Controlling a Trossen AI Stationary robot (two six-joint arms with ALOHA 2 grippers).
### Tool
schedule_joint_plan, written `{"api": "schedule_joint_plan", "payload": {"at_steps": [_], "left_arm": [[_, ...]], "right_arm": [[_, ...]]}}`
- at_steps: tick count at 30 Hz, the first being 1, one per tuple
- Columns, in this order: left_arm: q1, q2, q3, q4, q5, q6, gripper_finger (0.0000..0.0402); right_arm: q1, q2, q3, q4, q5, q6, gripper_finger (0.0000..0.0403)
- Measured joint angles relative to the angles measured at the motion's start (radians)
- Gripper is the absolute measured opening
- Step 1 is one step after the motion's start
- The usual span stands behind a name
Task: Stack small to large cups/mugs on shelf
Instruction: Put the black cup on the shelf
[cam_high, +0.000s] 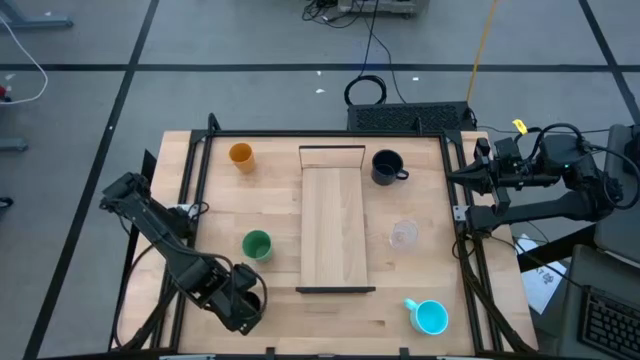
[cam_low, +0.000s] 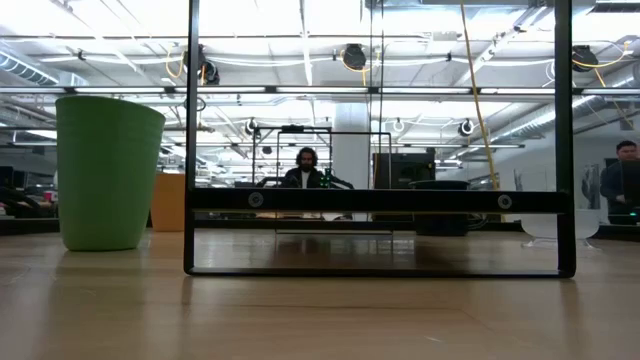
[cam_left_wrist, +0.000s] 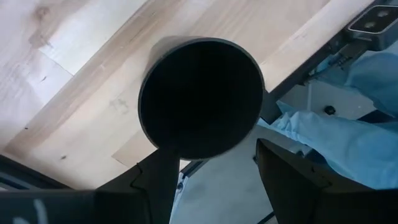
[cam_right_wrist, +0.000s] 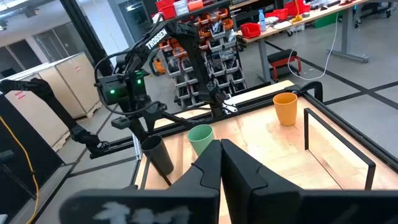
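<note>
Filling the left wrist view, a tall black cup of matte plastic shows its round dark mouth, its long axis running straight toward that camera; the left gripper has its jaws spread on either side of the cup, not yet holding it. In the high view this pair sits at the lower left of the frame, at the front left corner of the pale planked wooden bench, where the cup is mostly hidden under the left gripper. The right wrist view shows the black cup upright.

A smooth green tapered plastic cup stands upright, mouth up, just above and right of that gripper. An orange tapered cup stands upright at the upper left of the bench. The long rectangular light-wood shelf runs up and down the centre of the frame, dark strips at its short ends, nothing standing on it. Right of its upper end is a dark glossy mug with a handle, the handle pointing right. A small clear cup stands right of the shelf's middle. A bright blue mug with a handle sits at the lower right, its handle pointing upper left.

The right gripper hangs at the bench's right edge, jaws closed and holding nothing.
</note>
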Motion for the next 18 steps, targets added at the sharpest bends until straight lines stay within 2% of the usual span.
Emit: {"api": "schedule_joint_plan", "payload": {"at_steps": [10, 18], "left_arm": [[0.007, -0.001, 0.0, -0.089, 0.025, -0.036, 0.0214], [0.028, -0.001, 0.0, -0.09, -0.046, -0.051, 0.0214]], "right_arm": [[0.0, 0.0, 0.0, 0.0, 0.0, -0.002, 0.0], [0.0, 0.0, 0.0, 0.008, 0.0, 0.003, 0.0]]}}
